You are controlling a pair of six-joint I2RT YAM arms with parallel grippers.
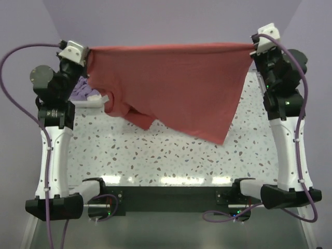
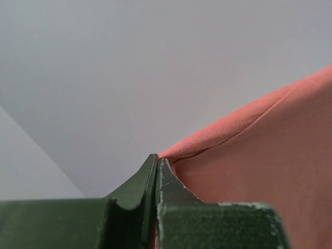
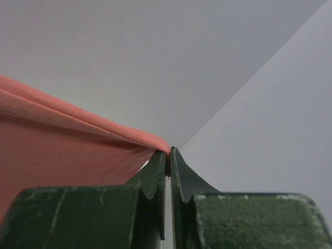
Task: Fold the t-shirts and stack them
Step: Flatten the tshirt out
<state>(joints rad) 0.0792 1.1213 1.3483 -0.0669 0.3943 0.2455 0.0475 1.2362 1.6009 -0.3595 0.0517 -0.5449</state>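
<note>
The coral-red t-shirt (image 1: pixel 176 88) hangs stretched in the air between both raised arms, its lower part drooping toward the table. My left gripper (image 1: pixel 89 50) is shut on its left top corner; the left wrist view shows the jaws (image 2: pixel 156 158) pinched on the cloth (image 2: pixel 259 155). My right gripper (image 1: pixel 253 46) is shut on the right top corner; the right wrist view shows the jaws (image 3: pixel 168 151) closed on the hem (image 3: pixel 67 140). The lavender-purple t-shirt (image 1: pixel 83 92) lies mostly hidden behind the left arm and the red shirt.
A speckled white table (image 1: pixel 155 155) lies below the hanging shirt. A white basket edge (image 1: pixel 98 98) shows at the left by the purple shirt. The arm bases (image 1: pixel 171 199) sit at the near edge. A plain lavender wall stands behind.
</note>
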